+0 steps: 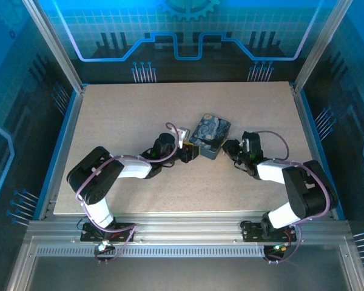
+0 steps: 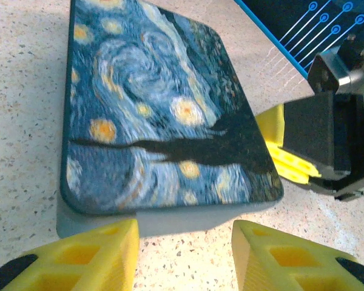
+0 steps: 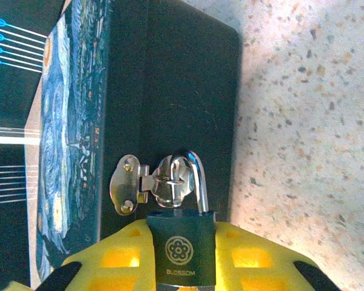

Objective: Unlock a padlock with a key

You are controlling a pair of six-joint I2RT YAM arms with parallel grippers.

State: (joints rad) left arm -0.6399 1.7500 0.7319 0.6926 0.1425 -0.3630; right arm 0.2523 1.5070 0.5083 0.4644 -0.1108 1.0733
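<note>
We take the tin (image 1: 210,136), its lid printed with a swirling night sky, as our mark; it lies flat on the speckled table (image 1: 121,115). The padlock (image 3: 182,245) hangs at the tin's dark side wall, the one turned towards the right arm. Its thin silver shackle (image 3: 198,182) passes through the metal hasp (image 3: 147,185) fixed to that wall, and its dark green body, stamped with a flower mark and lettering, sticks out away from the tin. The right gripper (image 3: 182,270) is at that same wall, jaws clamped on the padlock's body, with the right fingers (image 3: 118,257) pressed one against each flank. We cannot tell whether the shackle is latched into the body. The left gripper (image 2: 185,242) sits at another side of the tin, just beside its wall but not touching it. Its jaws are apart, with only bare table between the left fingers (image 2: 103,251). From the left wrist camera we look across the tin's lid and find the right gripper's black housing just past the lid's edge
</note>
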